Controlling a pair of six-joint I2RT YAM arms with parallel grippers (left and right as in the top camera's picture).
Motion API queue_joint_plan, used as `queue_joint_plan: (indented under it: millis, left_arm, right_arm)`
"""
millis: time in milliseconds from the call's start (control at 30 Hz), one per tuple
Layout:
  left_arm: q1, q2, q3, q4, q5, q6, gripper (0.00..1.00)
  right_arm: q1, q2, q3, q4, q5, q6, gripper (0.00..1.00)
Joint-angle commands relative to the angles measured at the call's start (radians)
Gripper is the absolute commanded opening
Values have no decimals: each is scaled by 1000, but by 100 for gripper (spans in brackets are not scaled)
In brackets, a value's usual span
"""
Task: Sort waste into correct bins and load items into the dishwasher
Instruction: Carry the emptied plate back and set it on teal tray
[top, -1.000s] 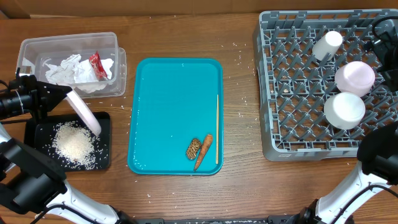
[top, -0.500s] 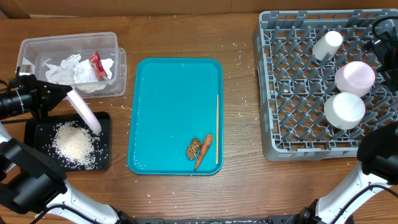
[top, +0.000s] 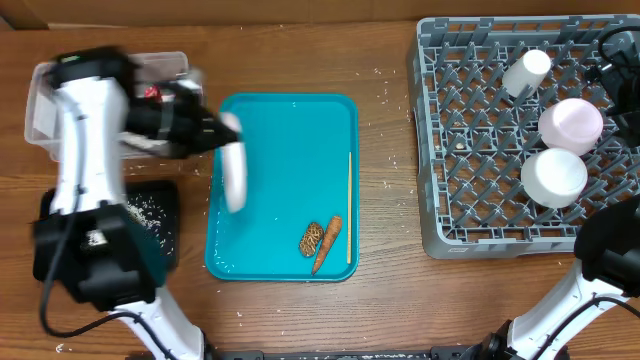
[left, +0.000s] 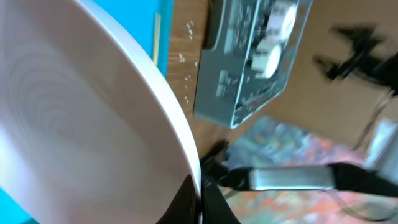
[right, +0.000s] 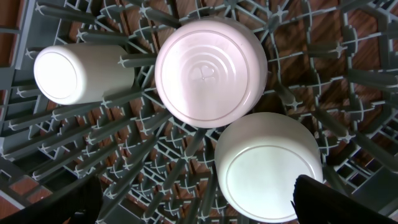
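Note:
My left gripper (top: 218, 132) is shut on the rim of the large white plate (top: 234, 168). It holds the plate edge-on above the left side of the teal tray (top: 285, 140). In the left wrist view the plate (left: 74, 106) fills the left, with the fingers (left: 199, 202) pinching its rim. The brown lump (top: 311, 238), carrot stick (top: 328, 243) and chopstick (top: 349, 205) lie on the teal tray. Rice (top: 143, 211) lies in the black tray (top: 167, 228). My right gripper (right: 199, 208) is open above the dish rack (top: 480, 150), over two bowls (right: 210, 71) (right: 268, 168) and a cup (right: 78, 73).
The clear tub (top: 38, 95) at the back left holds a red wrapper (top: 150, 92) and crumpled paper, and is mostly hidden by my left arm. Pale marks are scattered on the wooden table (top: 390, 290). The rack also shows in the left wrist view (left: 249, 81).
My left arm has swung right from over the black tray, carrying the plate to above the teal tray's left side. The right arm has not moved.

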Motion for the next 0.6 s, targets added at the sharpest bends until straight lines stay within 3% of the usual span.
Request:
queue_joint_plan:
  millis: [0, 67, 133, 367, 567]
  left_arm:
    - [-158, -41, -4, 111, -129, -170, 4]
    - [-242, -41, -4, 201, -310, -328, 4]
    - [-314, -41, -4, 274, -473, -410, 4]
    - [-547, -34, -4, 459, -946, -539, 4]
    - [-677, 1, -4, 500, -1041, -551, 4]
  right_arm:
    - [0, -23, 19, 2, -5, 5, 100]
    - [0, -23, 19, 2, -5, 5, 100]
    - [0, -23, 19, 2, -5, 5, 100]
    - [0, -23, 19, 2, -5, 5, 100]
    - [0, -23, 19, 2, -5, 5, 100]
